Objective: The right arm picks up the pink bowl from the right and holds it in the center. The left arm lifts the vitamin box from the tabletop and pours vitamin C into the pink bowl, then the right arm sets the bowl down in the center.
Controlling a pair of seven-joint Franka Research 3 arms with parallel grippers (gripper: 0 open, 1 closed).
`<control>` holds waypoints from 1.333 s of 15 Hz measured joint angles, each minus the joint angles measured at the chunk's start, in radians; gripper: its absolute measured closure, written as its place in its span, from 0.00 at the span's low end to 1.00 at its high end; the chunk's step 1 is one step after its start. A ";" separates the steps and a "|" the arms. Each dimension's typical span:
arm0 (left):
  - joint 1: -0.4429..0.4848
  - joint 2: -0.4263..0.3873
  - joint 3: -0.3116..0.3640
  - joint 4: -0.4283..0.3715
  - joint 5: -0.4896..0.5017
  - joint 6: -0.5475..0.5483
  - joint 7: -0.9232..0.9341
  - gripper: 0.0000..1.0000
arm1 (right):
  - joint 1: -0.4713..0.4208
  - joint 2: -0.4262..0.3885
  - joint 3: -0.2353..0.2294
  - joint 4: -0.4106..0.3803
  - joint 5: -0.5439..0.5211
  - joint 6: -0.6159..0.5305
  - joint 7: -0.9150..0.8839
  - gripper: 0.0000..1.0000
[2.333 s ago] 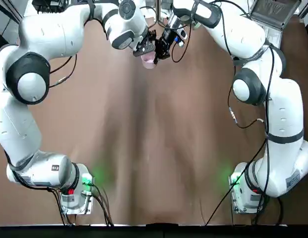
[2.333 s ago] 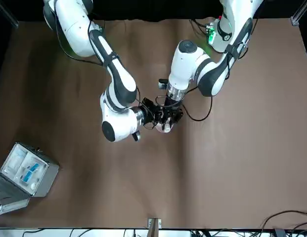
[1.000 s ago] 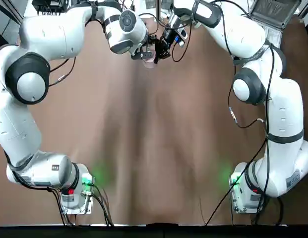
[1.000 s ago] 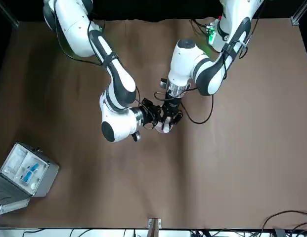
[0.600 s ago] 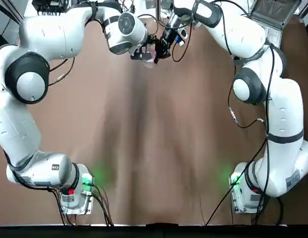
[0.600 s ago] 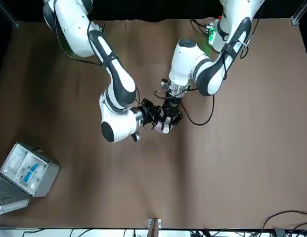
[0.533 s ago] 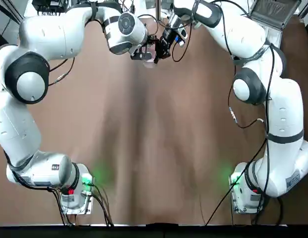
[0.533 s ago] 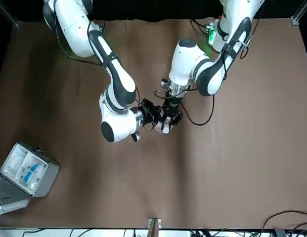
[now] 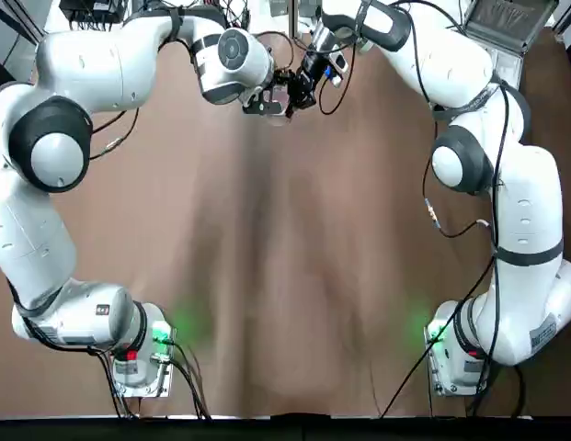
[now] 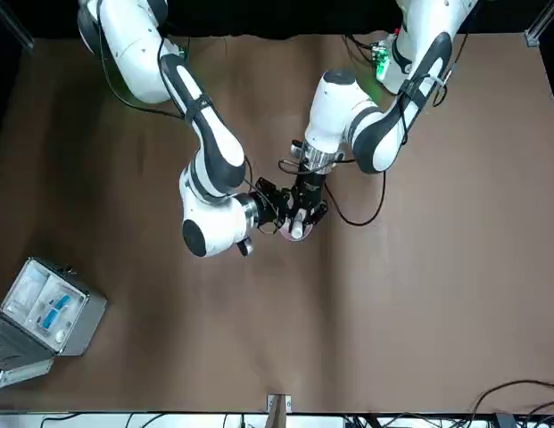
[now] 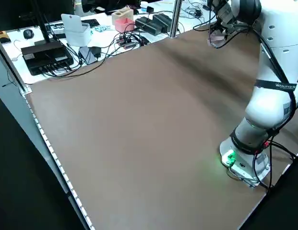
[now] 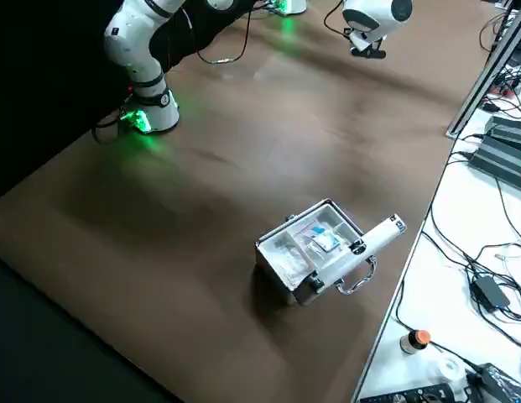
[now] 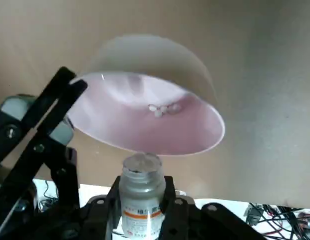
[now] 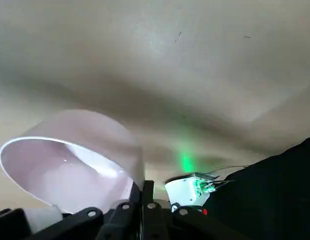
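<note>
The left gripper point(image 13: 142, 200) was clamped on the vitamin box point(image 13: 142, 192) — a small clear bottle with an orange-banded label, its open mouth pointing at the rim of the pink bowl point(image 13: 145, 117). A few small whitish tablets point(image 13: 162, 108) lay on the bowl's inner wall. The right gripper point(image 14: 145, 192) was pinched onto the bowl's rim, its fingers closed on the wall at one edge, and the bowl hung tilted above the tabletop point(image 14: 194, 60) with its shadow on the brown surface below. From overhead the two grippers met at the far middle of the table, the left gripper point(image 9: 262, 99) reaching in from the left arm point(image 9: 110, 64) and the right gripper point(image 9: 303, 87) from the right arm point(image 9: 469, 101), with the bowl between them and mostly hidden. In the front view the bowl point(image 10: 297, 230) showed as a pale patch under both black grippers, held clear of the tabletop point(image 10: 419, 294). Well apart from all this, toward the robot's right at the far edge, a grey hinged case point(image 10: 46, 314) lay open — blue-white contents showing inside.
</note>
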 joint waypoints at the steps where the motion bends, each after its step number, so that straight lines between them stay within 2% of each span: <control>1: 0.000 0.000 0.000 -0.004 0.003 0.005 0.000 0.65 | 0.000 0.000 0.000 0.000 0.000 0.000 0.000 0.98; 11: 0.001 0.000 0.005 -0.019 0.022 0.011 0.000 0.65 | 0.000 0.000 0.000 0.000 -0.001 0.000 0.000 0.98; 14: 0.005 -0.003 0.005 0.003 0.024 0.023 0.000 0.65 | 0.000 0.000 0.000 0.000 -0.001 0.000 0.000 0.98; 17: 0.006 -0.003 0.007 -0.021 0.073 0.039 -0.002 0.65 | 0.000 0.000 0.000 0.000 -0.001 0.000 0.000 0.98; 20: 0.009 -0.003 0.009 -0.031 0.083 0.047 -0.002 0.65 | 0.000 0.000 0.000 0.000 -0.001 0.000 0.000 0.98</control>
